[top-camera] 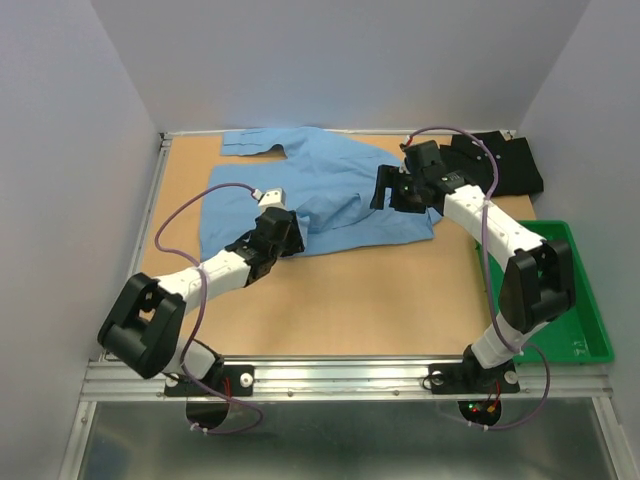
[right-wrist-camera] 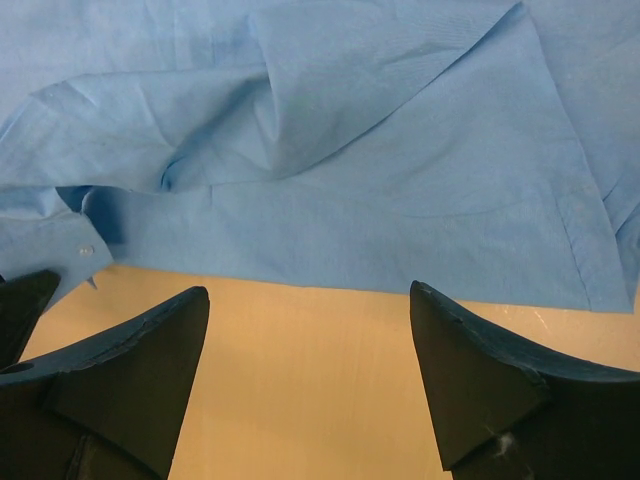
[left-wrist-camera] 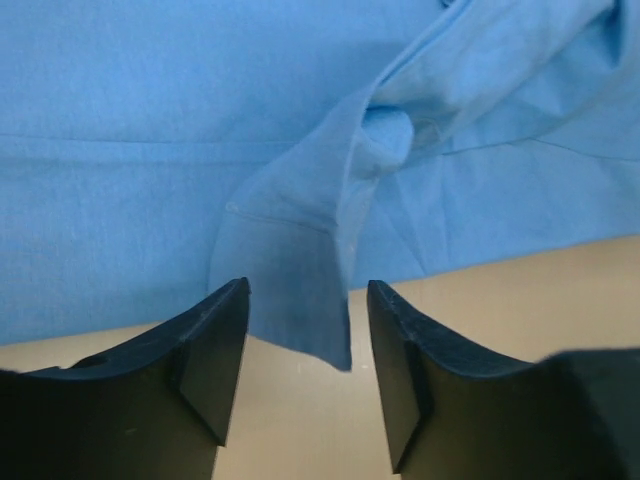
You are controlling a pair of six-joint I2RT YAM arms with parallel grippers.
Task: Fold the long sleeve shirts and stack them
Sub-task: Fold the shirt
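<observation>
The light blue shirt [top-camera: 330, 185] lies spread and rumpled across the far half of the table, one sleeve reaching to the back left. The black shirt [top-camera: 510, 165] sits bunched at the back right corner. My left gripper [top-camera: 288, 232] is at the blue shirt's near edge. In the left wrist view a loose flap of blue cloth [left-wrist-camera: 300, 300] hangs between the open fingers of the left gripper [left-wrist-camera: 308, 290], not pinched. My right gripper [top-camera: 383, 190] hovers over the shirt's right side. In the right wrist view the right gripper [right-wrist-camera: 309, 290] stands wide open and empty, just short of the shirt's hem [right-wrist-camera: 400, 200].
A green plastic tray [top-camera: 590, 310] stands at the right edge of the table, beside the right arm. White walls close in the table on the left, back and right. Bare brown tabletop [top-camera: 360, 300] lies between the shirt and the arm bases.
</observation>
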